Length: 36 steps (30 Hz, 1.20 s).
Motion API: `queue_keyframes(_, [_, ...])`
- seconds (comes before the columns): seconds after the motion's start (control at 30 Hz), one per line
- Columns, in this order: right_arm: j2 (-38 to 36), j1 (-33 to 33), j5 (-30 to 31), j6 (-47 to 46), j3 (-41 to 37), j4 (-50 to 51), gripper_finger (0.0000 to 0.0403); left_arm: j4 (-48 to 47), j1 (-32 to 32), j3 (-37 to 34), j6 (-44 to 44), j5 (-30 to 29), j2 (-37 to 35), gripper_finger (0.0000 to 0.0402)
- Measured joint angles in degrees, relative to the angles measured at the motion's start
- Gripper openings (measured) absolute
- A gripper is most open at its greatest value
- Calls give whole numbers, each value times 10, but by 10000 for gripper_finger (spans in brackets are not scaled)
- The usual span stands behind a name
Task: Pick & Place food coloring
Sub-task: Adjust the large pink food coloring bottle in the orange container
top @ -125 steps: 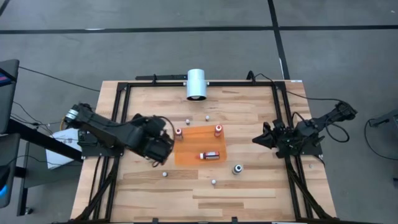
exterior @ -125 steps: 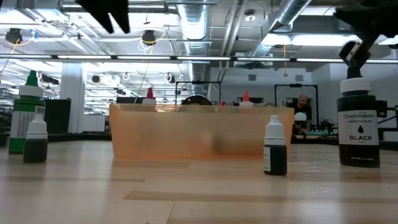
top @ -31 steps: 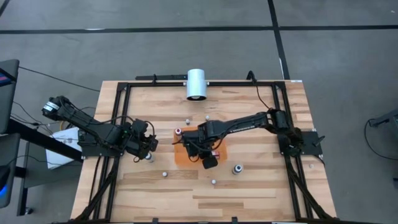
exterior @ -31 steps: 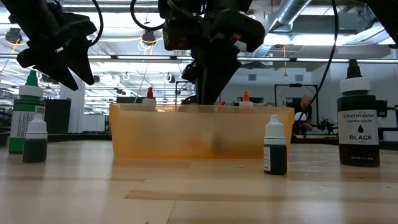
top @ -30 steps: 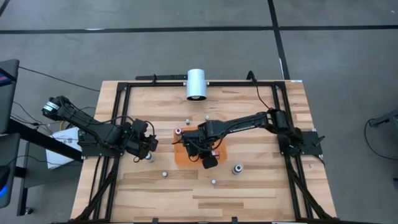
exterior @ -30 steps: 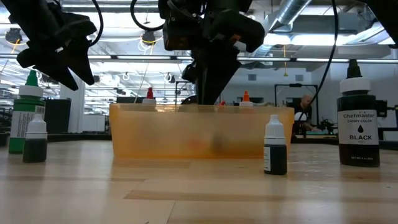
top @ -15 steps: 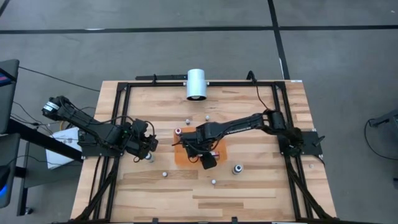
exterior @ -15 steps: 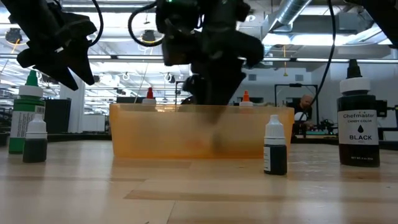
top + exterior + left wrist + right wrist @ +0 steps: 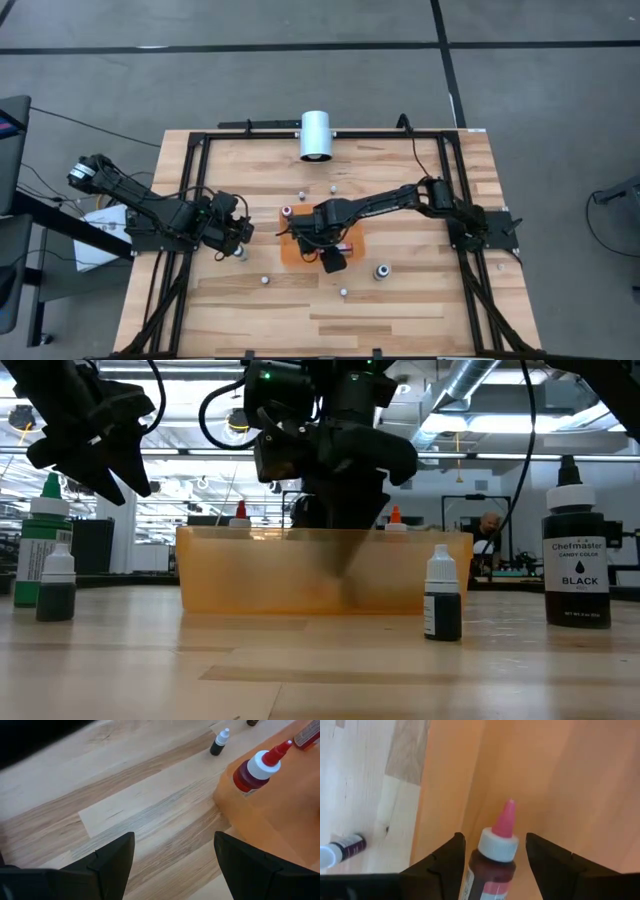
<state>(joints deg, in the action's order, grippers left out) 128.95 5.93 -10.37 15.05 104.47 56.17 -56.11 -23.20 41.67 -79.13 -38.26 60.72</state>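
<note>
The orange tray point(image 9: 292, 250) lies mid-table. A red-topped food coloring bottle point(image 9: 287, 212) stands in its far-left corner, and another lies on its floor point(image 9: 346, 246). My right gripper point(image 9: 331, 261) is down inside the tray, open. A pink-tipped bottle point(image 9: 494, 855) sits between its fingers, tip pointing away from the wrist. My left gripper point(image 9: 237, 236) hovers open over bare wood left of the tray, with the red-topped bottle point(image 9: 255, 767) ahead of it. An orange tip point(image 9: 395, 517) shows over the tray's wall. My right gripper has its fingers on either side of the pink-tipped bottle's shoulder point(image 9: 490, 862). Tray floor shows between the bottle and one finger point(image 9: 545, 865). The other finger point(image 9: 445, 865) stands right beside the bottle, and I cannot tell whether it touches.
Small bottles stand scattered on the wood: far of the tray point(image 9: 301, 194), near it point(image 9: 343, 293), point(image 9: 382, 271), point(image 9: 265, 281). A white cylinder point(image 9: 316, 135) lies at the far edge. In the low view a large black bottle point(image 9: 577, 560) and a green one point(image 9: 42, 540) flank the tray.
My right gripper has come down from over the wood right of the tray into the tray and shifted far toward the table's left edge.
</note>
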Motion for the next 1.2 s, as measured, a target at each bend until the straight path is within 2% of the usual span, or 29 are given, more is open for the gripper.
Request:
queue_keyframes(0.9, [7, 1, 0, 0, 0, -21, 130, 1, 0, 0, 5, 0, 0, 265])
queue_keyframes(1.2, [7, 8, 2, 4, 0, -32, 130, 1, 0, 0, 5, 0, 0, 265])
